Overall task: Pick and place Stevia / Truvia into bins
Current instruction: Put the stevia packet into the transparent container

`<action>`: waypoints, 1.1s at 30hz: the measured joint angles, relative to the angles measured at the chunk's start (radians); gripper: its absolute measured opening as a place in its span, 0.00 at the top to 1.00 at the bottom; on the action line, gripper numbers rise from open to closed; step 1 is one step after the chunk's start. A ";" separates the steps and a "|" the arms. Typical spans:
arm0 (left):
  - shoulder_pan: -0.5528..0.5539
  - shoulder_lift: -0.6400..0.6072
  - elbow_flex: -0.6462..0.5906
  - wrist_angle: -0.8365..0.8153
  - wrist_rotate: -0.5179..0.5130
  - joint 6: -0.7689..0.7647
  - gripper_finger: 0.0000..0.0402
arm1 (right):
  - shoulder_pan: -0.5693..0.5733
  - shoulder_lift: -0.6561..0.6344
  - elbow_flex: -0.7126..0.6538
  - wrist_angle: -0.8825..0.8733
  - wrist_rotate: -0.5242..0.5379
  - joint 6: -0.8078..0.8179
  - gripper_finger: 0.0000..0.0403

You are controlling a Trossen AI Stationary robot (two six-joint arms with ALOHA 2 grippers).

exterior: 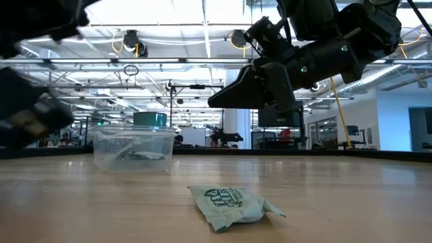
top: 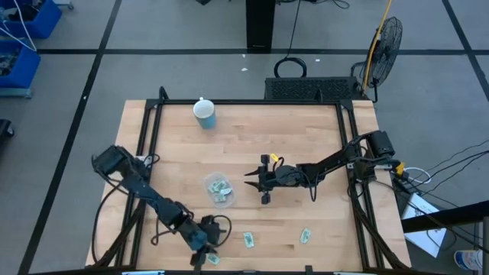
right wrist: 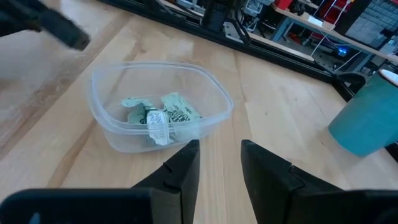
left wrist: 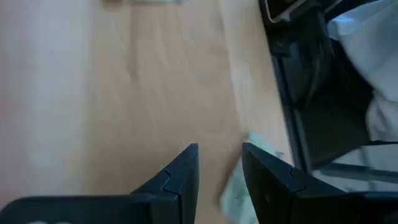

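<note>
The clear bin (top: 218,189) stands at mid-table with several pale green sachets (right wrist: 160,113) inside; it also shows in the low view (exterior: 132,150). Two loose sachets (top: 249,240) (top: 305,236) lie flat near the front edge; one shows close up in the low view (exterior: 231,204). My left gripper (top: 205,253) is low at the front edge, slightly open, over another sachet (left wrist: 235,186) that lies on the table. My right gripper (top: 252,182) hovers just right of the bin, slightly open and empty (right wrist: 217,165). My left gripper stands over the sachet's end (left wrist: 231,194), which shows in the gap between the fingers and behind one finger (left wrist: 267,177). I cannot tell whether the fingers touch it. The sachet lies flat on the table.
A light blue cup with a white inside (top: 204,113) stands at the far left of the table. The table's black frame rail (left wrist: 298,93) runs close beside my left gripper. Bare wood lies between the bin and the front sachets.
</note>
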 joint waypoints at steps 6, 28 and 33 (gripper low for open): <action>-0.038 0.049 0.001 0.052 0.053 -0.079 0.68 | 0.000 0.000 0.000 -0.007 0.000 0.000 0.73; 0.003 -0.045 -0.004 -0.131 0.137 0.219 0.99 | -0.017 0.000 0.000 -0.029 0.000 -0.031 0.73; 0.049 -0.241 -0.001 -0.392 -0.092 0.333 0.99 | -0.024 0.000 0.000 -0.028 0.000 -0.032 0.73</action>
